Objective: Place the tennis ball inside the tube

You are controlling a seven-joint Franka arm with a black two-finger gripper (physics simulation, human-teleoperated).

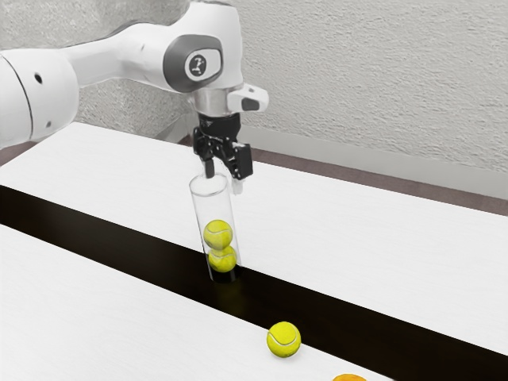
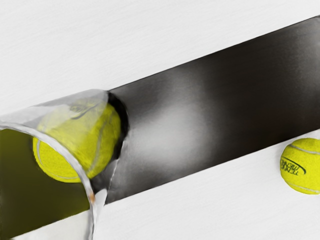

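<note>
Claw is open, fingers well apart, nothing between them. It hangs right at the mouth of the clear tube, fingertips by the rim. Can't tell if a fingertip touches the rim.

Two balls in the tube, stacked: upper ball on lower ball, both down in the bottom half. Third one, the loose ball, sits on the white counter, just beside the dark strip the tube stands on. Orange item near it, cut off by the frame edge; can't tell what it is.

Task names one ball, doesn't say which. If it's one of the stacked pair, that's done and only a clean retreat is left. If it's the loose one, that's the job remaining.

Key relation: from the claw, the loose ball lies down at counter level, toward the exterior view's right and nearer that camera, well apart from the tube. Ball's round, no long axis to match. The tube's long axis runs down from roughly under the claw, so either way I'd go straight up first, then across, then down over the ball. Sideways from here risks clipping the rim and tipping the tube. Ball could roll if one finger lands first.
</note>
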